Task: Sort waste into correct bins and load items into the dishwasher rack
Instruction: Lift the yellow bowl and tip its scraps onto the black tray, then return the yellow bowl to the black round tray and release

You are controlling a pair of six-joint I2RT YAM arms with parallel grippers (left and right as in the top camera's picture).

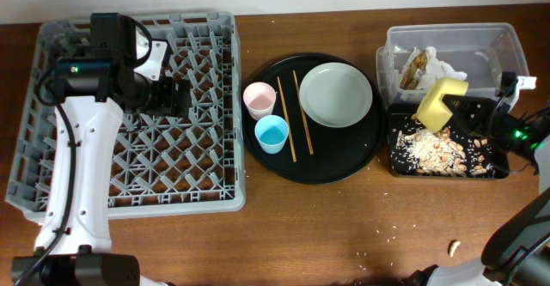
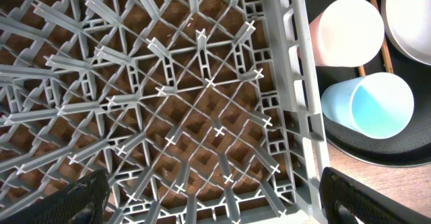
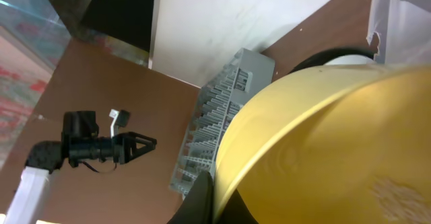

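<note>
My right gripper (image 1: 461,108) is shut on the rim of the yellow bowl (image 1: 440,104), holding it tilted over the shallow black bin (image 1: 395,159), where tan food scraps (image 1: 434,151) lie. In the right wrist view the bowl (image 3: 323,150) fills the lower right of the frame, with its rim pinched in my gripper (image 3: 217,200). The clear bin (image 1: 490,39) holds white napkins (image 1: 443,63) and a brown wrapper (image 1: 416,65). My left gripper (image 1: 178,97) hangs open and empty over the dishwasher rack (image 1: 219,202); its fingertips (image 2: 84,198) stand wide above the lattice (image 2: 202,109).
On a round black tray (image 1: 344,170) stand a pink cup (image 1: 259,100), a blue cup (image 1: 271,134), two chopsticks (image 1: 285,118) and a grey plate (image 1: 336,94). Both cups, pink (image 2: 347,32) and blue (image 2: 374,106), lie just beyond the rack wall. A few crumbs (image 1: 453,247) lie on the table.
</note>
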